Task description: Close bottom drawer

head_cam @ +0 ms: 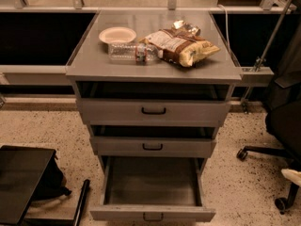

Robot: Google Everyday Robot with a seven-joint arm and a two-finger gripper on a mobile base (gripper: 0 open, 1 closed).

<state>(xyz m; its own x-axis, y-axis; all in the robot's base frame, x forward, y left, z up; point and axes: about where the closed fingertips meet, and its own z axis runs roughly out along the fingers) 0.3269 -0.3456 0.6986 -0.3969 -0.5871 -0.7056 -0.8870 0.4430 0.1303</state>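
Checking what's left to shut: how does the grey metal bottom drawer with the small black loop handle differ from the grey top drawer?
The bottom drawer is pulled far out, tray showing; the top drawer sticks out only slightly. The bottom drawer's front is slimmer, the top drawer's taller. Both are grey with black handles. The gripper, a pale tip at the right edge, touches neither.

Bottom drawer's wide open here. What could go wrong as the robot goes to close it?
The gripper sits at the far right edge beside the office chair's base, apart from the bottom drawer; swinging over, it might clip the chair's legs. The drawer's front lies at the picture's bottom edge, so a push could land off-centre and skew it.
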